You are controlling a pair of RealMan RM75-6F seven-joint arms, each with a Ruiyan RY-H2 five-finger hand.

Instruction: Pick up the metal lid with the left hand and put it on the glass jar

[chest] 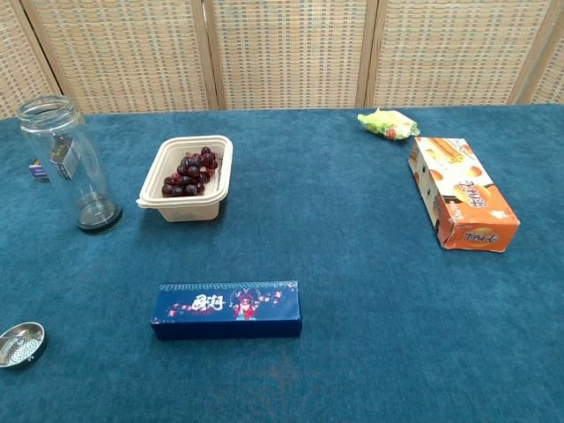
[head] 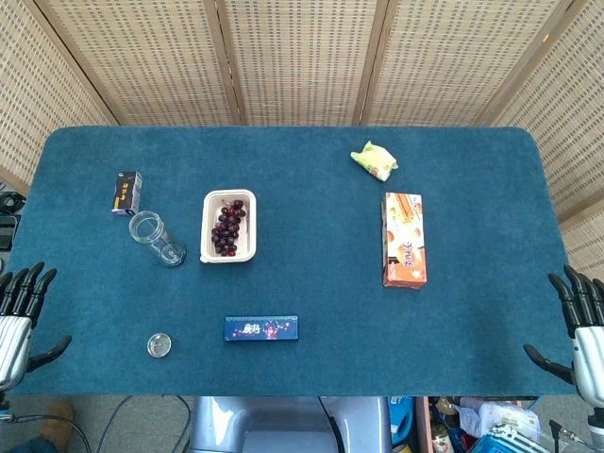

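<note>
The small round metal lid (head: 159, 344) lies flat on the blue table near the front left; in the chest view the lid (chest: 20, 343) sits at the lower left edge. The clear glass jar (head: 156, 237) stands upright and uncovered behind it, at the far left as the jar (chest: 71, 163) in the chest view. My left hand (head: 19, 316) hangs at the table's left edge, fingers spread, holding nothing, well left of the lid. My right hand (head: 582, 330) is at the right edge, fingers apart and empty. Neither hand shows in the chest view.
A white tray of dark grapes (head: 229, 226) stands right of the jar. A dark blue box (head: 261, 327) lies right of the lid. An orange snack box (head: 403, 239), a yellow-green packet (head: 374, 159) and a small dark box (head: 127, 192) lie farther off.
</note>
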